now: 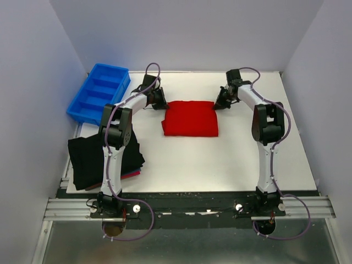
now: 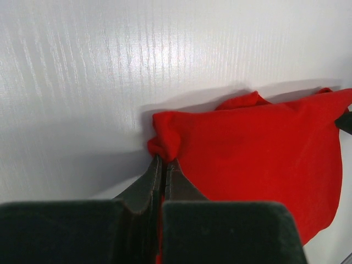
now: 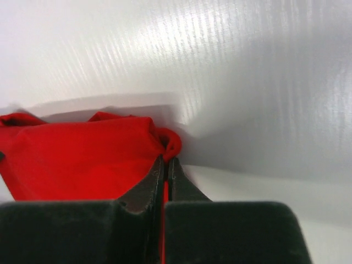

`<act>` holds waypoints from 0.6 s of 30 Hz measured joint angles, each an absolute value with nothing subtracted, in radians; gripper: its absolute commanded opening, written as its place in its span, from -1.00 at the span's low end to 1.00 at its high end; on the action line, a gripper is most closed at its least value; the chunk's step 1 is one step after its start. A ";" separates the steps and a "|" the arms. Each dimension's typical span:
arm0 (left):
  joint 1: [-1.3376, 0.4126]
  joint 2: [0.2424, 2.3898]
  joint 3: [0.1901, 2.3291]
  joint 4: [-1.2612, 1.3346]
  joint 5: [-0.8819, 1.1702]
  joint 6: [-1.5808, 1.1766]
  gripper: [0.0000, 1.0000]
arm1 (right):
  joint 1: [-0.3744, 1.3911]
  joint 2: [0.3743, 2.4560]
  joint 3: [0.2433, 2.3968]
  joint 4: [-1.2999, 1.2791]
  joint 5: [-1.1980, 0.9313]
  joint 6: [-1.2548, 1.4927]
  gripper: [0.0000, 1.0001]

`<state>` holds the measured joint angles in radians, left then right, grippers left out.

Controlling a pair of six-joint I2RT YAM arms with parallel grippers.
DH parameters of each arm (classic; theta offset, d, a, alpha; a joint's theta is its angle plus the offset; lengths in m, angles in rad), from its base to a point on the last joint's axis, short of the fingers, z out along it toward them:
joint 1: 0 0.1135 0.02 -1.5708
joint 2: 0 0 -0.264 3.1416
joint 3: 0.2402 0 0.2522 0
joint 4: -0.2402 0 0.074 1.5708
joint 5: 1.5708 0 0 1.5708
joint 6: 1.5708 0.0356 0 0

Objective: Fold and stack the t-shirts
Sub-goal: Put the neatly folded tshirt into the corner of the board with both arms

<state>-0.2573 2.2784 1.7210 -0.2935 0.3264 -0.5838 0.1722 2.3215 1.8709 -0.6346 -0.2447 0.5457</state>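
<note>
- The red t-shirt (image 1: 190,118) lies folded into a rough rectangle on the white table (image 1: 220,165), in its middle towards the far side, between the two arms.
- The left claw (image 1: 160,102) sits at the shirt's far left corner. In the left wrist view its fingers are pressed together and a bunched lump of red cloth is pinched at their tips.
- The right claw (image 1: 220,103) sits at the far right corner. In the right wrist view its fingers are all but together, with a thin strip of red cloth caught between them and a small fold bunched at the tips.
- A black t-shirt (image 1: 91,157) lies folded at the table's near left edge, partly behind the left arm. The edge of a dark-red t-shirt (image 1: 132,175) shows under it.
- A blue bin (image 1: 99,93) stands at the far left, well apart from the red t-shirt.
</note>
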 measured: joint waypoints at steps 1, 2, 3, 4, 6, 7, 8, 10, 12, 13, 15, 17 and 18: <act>-0.257 2.278 1.721 -0.294 0.326 -0.584 -1.00 | 0.173 2.328 1.885 -0.643 -0.251 0.541 -0.99; -0.257 2.278 1.721 -0.294 0.326 -0.584 -1.00 | 0.175 2.338 1.904 -0.654 -0.256 0.537 -0.99; -0.257 2.278 1.721 -0.294 0.326 -0.584 -1.00 | 0.176 2.348 1.925 -0.665 -0.258 0.531 -0.99; -0.257 2.278 1.721 -0.294 0.326 -0.584 -1.00 | 0.177 2.356 1.944 -0.675 -0.259 0.526 -0.99; -0.257 2.278 1.721 -0.295 0.326 -0.583 -1.00 | 0.178 2.357 1.953 -0.685 -0.259 0.516 -0.99; -0.257 2.278 1.721 -0.295 0.326 -0.583 -1.00 | 0.179 2.351 1.950 -0.685 -0.259 0.513 -0.99; -0.257 2.277 1.721 -0.295 0.325 -0.583 -1.00 | 0.179 2.339 1.938 -0.678 -0.258 0.509 -0.99; -0.257 2.264 1.708 -0.297 0.317 -0.584 -1.00 | 0.179 2.293 1.883 -0.666 -0.258 0.502 -0.99; -0.257 2.227 1.674 -0.307 0.303 -0.585 -1.00 | 0.179 2.222 1.812 -0.657 -0.261 0.496 -0.99; -0.257 2.204 1.656 -0.313 0.299 -0.587 -1.00 | 0.180 2.182 1.778 -0.645 -0.264 0.495 -0.99; -0.258 2.141 1.612 -0.321 0.295 -0.593 -1.00 | 0.182 2.103 1.726 -0.635 -0.275 0.493 -0.99; -0.261 2.062 1.564 -0.319 0.292 -0.603 -1.00 | 0.183 1.993 1.656 -0.611 -0.286 0.490 -0.99; -0.263 2.005 1.532 -0.320 0.288 -0.609 -1.00 | 0.186 1.947 1.631 -0.601 -0.292 0.488 -0.99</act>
<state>-0.2630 2.0048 1.5318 -0.3199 0.2882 -0.6090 0.1864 1.9472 1.6310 -0.6006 -0.2924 0.4885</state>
